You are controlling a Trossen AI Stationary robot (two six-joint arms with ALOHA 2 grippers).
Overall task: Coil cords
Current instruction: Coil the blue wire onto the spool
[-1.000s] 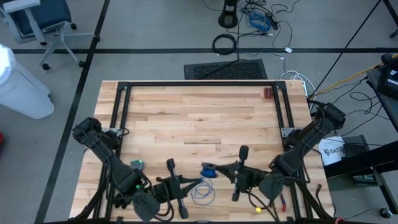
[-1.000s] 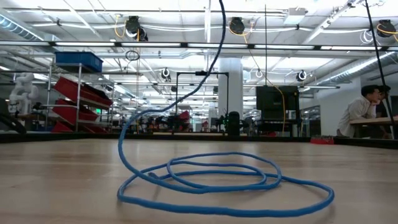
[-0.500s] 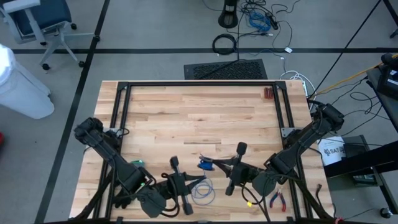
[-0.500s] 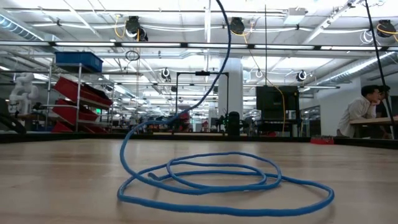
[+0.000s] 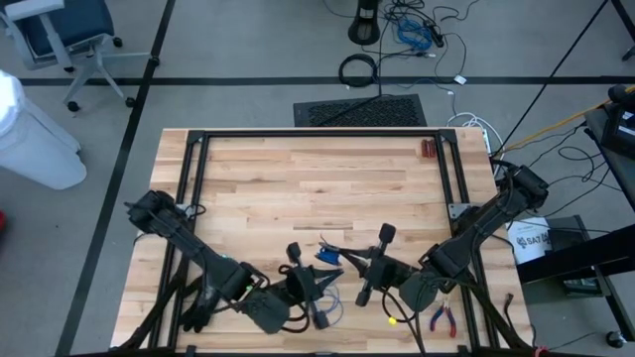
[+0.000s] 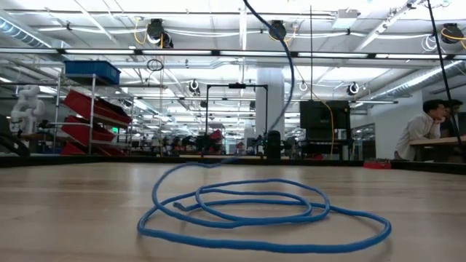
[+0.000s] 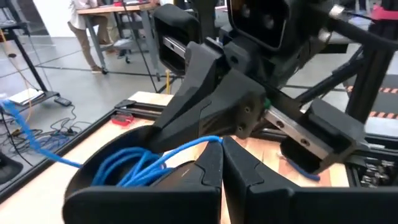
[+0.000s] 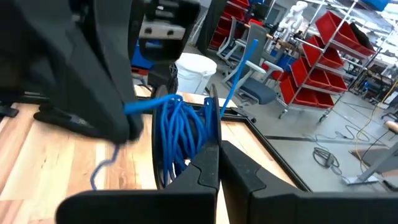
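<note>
Cords (image 5: 327, 260) hang bunched between my two end effectors near the front edge of the desk (image 5: 317, 183), with loose blue loops (image 6: 255, 215) lying flat on the wood just below them. My right end effector (image 5: 342, 262) is pressed together on the wound bundle (image 8: 180, 134) — strands stand just ahead of its closed fingertips. My left end effector (image 5: 319, 281) is also pinched shut, gripping a single blue strand (image 7: 186, 149) that runs out of the bundle.

Overhead, the bundle shows only as a small blue knot where the two tips nearly meet. At desk height neither end effector appears — just the loops on the wood and one strand climbing up out of the picture. Red-handled pliers (image 5: 442, 317) lie by my right arm.
</note>
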